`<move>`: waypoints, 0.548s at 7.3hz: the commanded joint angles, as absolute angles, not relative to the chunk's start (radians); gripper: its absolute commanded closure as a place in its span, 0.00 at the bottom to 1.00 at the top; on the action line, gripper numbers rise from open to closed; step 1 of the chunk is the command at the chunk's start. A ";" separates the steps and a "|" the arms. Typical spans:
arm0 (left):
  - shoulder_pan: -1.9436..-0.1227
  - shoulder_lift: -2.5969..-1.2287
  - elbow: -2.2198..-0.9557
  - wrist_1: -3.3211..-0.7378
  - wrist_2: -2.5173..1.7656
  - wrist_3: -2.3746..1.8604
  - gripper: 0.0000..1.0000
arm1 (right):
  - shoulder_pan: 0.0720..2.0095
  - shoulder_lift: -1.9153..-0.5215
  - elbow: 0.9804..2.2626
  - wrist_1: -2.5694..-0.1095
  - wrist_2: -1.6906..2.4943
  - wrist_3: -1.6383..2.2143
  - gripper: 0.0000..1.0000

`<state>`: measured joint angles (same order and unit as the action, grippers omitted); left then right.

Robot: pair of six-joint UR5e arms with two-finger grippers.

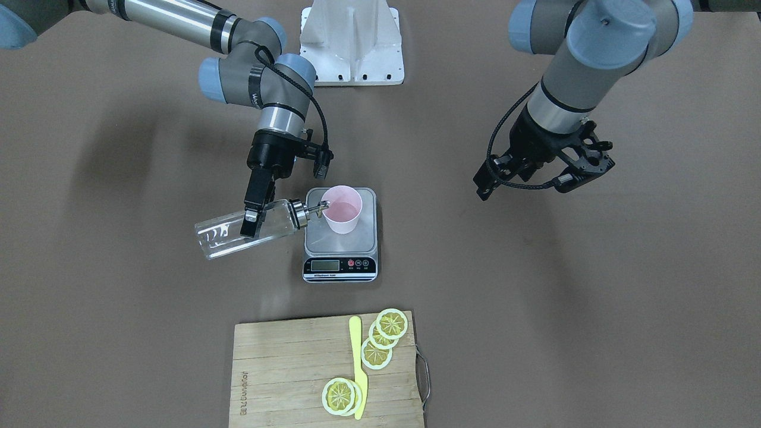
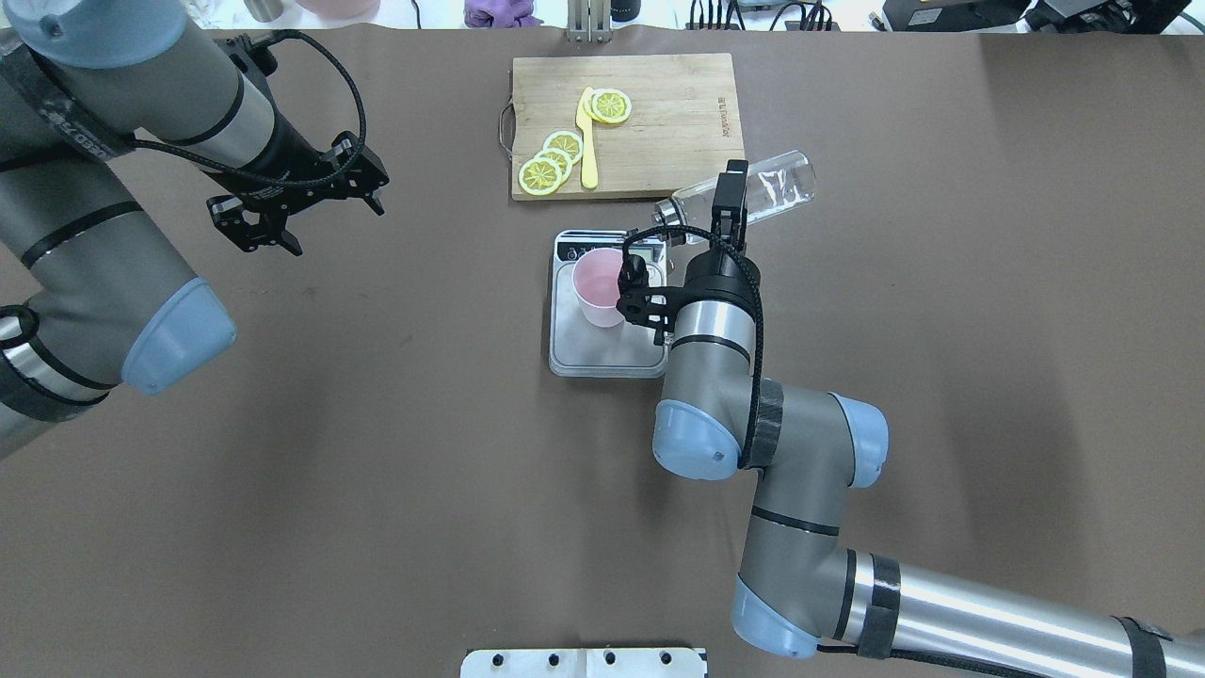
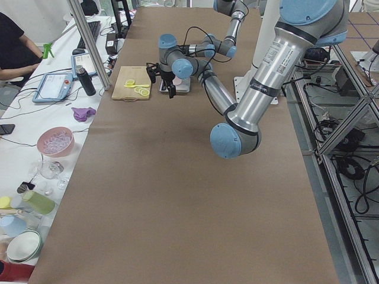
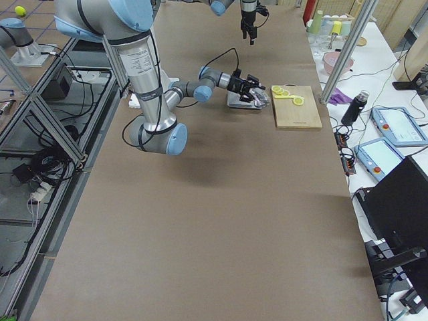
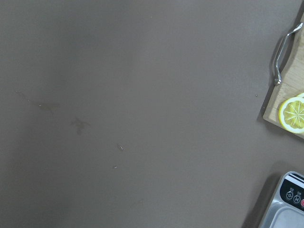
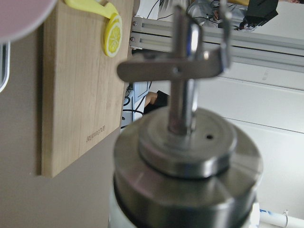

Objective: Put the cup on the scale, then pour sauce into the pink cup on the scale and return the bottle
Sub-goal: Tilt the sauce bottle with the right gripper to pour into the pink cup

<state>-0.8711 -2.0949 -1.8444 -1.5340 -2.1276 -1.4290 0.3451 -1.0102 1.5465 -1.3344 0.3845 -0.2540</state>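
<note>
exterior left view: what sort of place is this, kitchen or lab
Most likely a robotics lab, not a kitchen: a grey-and-blue robot arm over a brown covered table, a silver aluminium frame post beside it, and a cluttered white side bench.

table [image 3: 177, 195]: brown mat; side bench [image 4: 384, 80]: white (cluttered); frame posts [image 3: 89, 41]: aluminium; light: even

The small pale pink plastic cup [image 6: 21, 14], blurred, is cut off at upper left in the right wrist view; the display [image 1: 324, 266] of the silvery rectangular scale [image 1: 357, 242] looks unreadably small.

Brown table [image 1: 565, 309]: scale [image 1: 336, 245], cutting board [image 1: 285, 368] (w/ handle [image 1: 423, 374]).
</note>
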 commanded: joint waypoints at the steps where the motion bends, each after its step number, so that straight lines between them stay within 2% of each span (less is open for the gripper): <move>1: -0.871 -2.094 -1.844 -1.534 -2.128 -1.424 0.02 | 0.327 -1.017 1.546 -1.339 0.327 -0.290 1.00; 4: -0.871 -2.088 -1.844 -1.539 -2.128 -1.422 0.02 | 0.319 -1.026 1.546 -1.341 0.296 -0.331 1.00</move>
<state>-0.8713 -2.0885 -1.8439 -1.5364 -2.1283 -1.4223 0.3211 -1.0222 1.5463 -1.3403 0.3073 -0.3171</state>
